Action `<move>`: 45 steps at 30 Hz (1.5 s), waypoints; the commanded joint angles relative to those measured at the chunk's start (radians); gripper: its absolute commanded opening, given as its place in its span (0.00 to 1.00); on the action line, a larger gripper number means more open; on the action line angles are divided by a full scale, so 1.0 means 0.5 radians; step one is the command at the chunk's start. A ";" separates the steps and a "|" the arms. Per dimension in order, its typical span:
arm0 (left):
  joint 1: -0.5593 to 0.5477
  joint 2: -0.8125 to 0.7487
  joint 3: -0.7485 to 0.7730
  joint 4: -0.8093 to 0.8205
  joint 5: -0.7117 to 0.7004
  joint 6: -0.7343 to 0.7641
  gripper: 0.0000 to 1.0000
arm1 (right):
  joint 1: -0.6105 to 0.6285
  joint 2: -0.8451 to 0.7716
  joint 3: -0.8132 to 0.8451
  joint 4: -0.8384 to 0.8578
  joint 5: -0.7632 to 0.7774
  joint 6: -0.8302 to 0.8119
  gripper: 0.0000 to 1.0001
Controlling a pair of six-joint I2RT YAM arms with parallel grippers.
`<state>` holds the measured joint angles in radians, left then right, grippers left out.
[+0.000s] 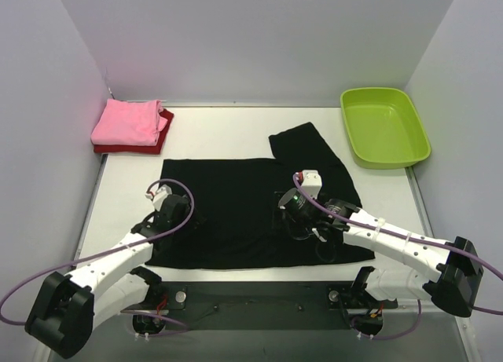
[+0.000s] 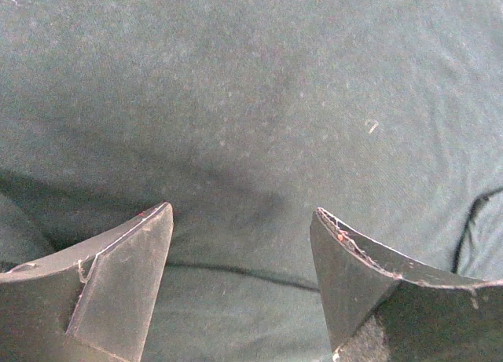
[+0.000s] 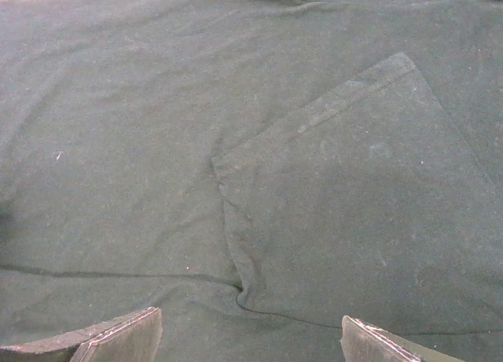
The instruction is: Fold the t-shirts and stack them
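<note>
The black t-shirt lay spread flat on the near half of the white table, a roughly rectangular sheet of matte knit cloth with one sleeve angling out toward the far right. Up close its weave was fine and dull, flecked with pale lint and crossed by a few shallow creases. In the right wrist view a flap with a stitched hem lay doubled over the body, its corner sharp. The left gripper hovered low over the fabric with its dark, wedge-shaped jaws parted and nothing between them. The right gripper was likewise spread wide and empty above the cloth. At the far left corner the pink shirt sat folded into a soft pad on the folded dark red shirt. A glossy lime-green tub, rounded and rectangular, stood at the far right.
</note>
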<state>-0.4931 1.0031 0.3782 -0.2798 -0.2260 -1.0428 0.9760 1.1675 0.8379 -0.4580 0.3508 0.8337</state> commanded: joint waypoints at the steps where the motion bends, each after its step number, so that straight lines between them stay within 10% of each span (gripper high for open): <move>1: -0.060 -0.147 -0.158 -0.410 0.124 -0.160 0.81 | 0.005 -0.034 -0.031 -0.029 0.050 0.005 1.00; 11: -0.155 -0.659 0.087 -0.845 -0.002 -0.167 0.79 | -0.016 0.082 0.103 -0.032 0.075 -0.050 1.00; 26: 0.102 0.395 1.014 -0.428 0.016 0.315 0.83 | -1.104 1.036 0.999 0.222 -0.431 -0.434 1.00; 45: 0.345 0.396 0.952 -0.376 0.139 0.447 0.82 | -1.345 1.518 0.933 0.468 -0.588 -0.443 1.00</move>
<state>-0.3313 1.2411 0.8497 -0.5041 -0.1711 -0.8463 0.3126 1.9278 1.3670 -0.2359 0.0612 0.5980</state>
